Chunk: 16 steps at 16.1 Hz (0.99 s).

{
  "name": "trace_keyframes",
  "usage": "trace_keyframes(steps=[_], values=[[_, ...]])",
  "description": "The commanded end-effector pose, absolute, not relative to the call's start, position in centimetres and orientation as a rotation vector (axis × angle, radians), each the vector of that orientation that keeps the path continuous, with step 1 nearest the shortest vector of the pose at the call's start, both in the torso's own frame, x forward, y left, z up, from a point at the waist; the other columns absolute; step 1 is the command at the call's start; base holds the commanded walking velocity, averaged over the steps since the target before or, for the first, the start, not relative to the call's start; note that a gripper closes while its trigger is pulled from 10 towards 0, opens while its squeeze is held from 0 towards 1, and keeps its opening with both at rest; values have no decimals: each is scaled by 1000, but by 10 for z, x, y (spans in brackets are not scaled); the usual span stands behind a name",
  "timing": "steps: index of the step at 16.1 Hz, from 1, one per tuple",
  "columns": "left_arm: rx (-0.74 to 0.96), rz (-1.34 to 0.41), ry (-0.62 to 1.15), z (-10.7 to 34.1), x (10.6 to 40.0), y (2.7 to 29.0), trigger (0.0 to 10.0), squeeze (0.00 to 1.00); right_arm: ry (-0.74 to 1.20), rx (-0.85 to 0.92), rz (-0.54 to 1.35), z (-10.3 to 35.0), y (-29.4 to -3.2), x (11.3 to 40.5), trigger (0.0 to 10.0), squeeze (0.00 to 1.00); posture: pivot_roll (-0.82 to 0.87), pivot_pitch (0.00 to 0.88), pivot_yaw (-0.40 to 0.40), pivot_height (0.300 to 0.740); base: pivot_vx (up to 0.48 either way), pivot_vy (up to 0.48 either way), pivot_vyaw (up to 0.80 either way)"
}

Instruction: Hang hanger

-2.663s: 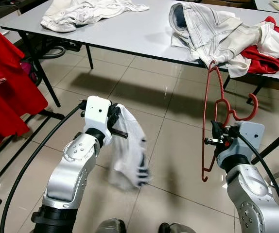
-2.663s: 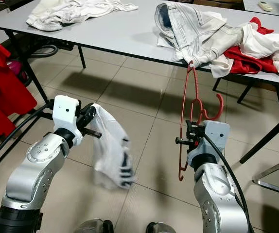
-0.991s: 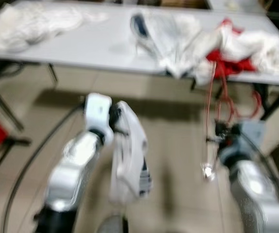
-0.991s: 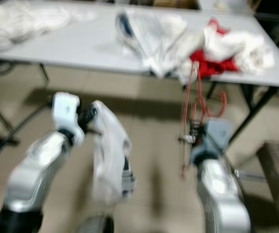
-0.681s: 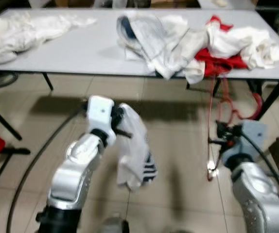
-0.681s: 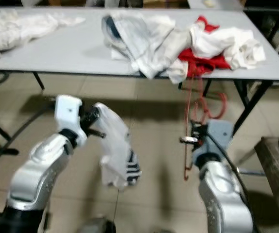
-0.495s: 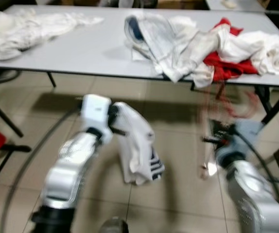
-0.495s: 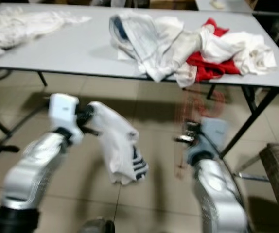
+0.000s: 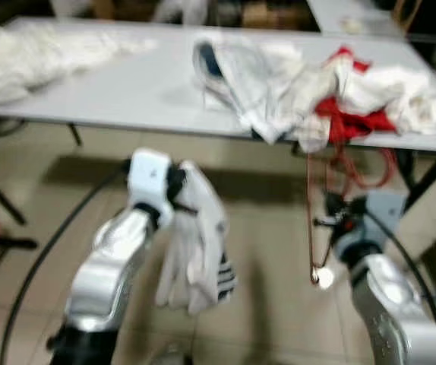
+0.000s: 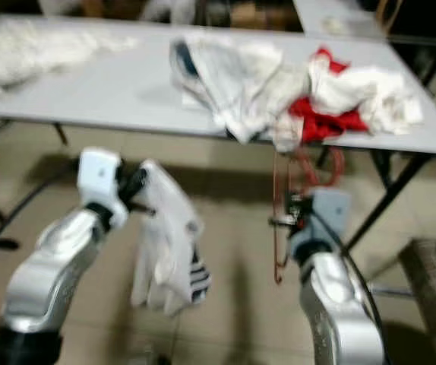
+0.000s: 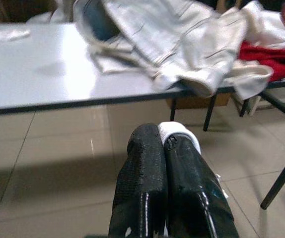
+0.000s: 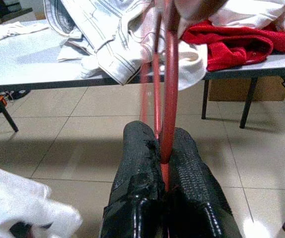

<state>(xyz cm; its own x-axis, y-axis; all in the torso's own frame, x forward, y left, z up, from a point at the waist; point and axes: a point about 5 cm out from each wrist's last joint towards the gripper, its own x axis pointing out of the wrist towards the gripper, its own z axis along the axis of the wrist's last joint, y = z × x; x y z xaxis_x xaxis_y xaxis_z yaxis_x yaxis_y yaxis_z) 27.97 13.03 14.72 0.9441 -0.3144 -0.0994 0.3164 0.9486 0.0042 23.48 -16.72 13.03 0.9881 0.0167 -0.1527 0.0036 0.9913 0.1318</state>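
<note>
My right gripper [image 9: 330, 221] is shut on a thin red hanger [image 9: 310, 205] that stands upright in front of the table edge; in the right wrist view the hanger's red wire [image 12: 167, 94] runs between the fingers [image 12: 137, 163]. My left gripper [image 9: 178, 190] is shut on a white garment with dark stripes [image 9: 199, 251] that hangs limp over the tiled floor. The left wrist view has white cloth [image 11: 178, 133] pinched at the closed fingertips [image 11: 147, 148].
A long grey table [image 9: 112, 84] spans the view ahead, with a white garment [image 9: 36, 53] at its left and a heap of pale denim, white and red clothes [image 9: 317, 84] at its right. Black table legs [image 9: 431, 175] stand at right. A black cable [image 9: 43, 266] loops at left.
The view has swung right: the red clothes on the rack at left have almost left the picture. Both grippers keep their hold; the white garment sways.
</note>
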Motion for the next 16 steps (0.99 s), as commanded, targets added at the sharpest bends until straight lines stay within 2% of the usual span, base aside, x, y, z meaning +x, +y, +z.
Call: trace_keyframes(steps=[1, 6, 9, 12, 16], values=[[17, -339, 60, 154, 278, 123, 10000, 0, 155, 106, -16, 131, -175, 231, 10000, 0, -6, 64, 8, 740, 322, 0, 0], [7, -335, 39, 160, 292, 128, 10000, 0, 108, 60, 17, 141, -173, 240, 10000, 0, -20, 27, 45, 740, 330, 0, 0], [-12, -306, 22, 165, 297, 131, 10000, 0, 92, 28, 64, 146, -172, 241, 10000, 0, -18, 23, 40, 740, 346, 0, -800], [-12, -300, 6, 169, 299, 131, 10000, 0, 92, -10, 126, 151, -169, 245, 10000, 0, -21, 27, 29, 740, 371, 0, 0], [-23, -272, -70, 197, 310, 134, 10000, 0, 50, -45, 335, 170, -169, 239, 10000, 0, -12, 15, 26, 740, 387, 0, 0]])
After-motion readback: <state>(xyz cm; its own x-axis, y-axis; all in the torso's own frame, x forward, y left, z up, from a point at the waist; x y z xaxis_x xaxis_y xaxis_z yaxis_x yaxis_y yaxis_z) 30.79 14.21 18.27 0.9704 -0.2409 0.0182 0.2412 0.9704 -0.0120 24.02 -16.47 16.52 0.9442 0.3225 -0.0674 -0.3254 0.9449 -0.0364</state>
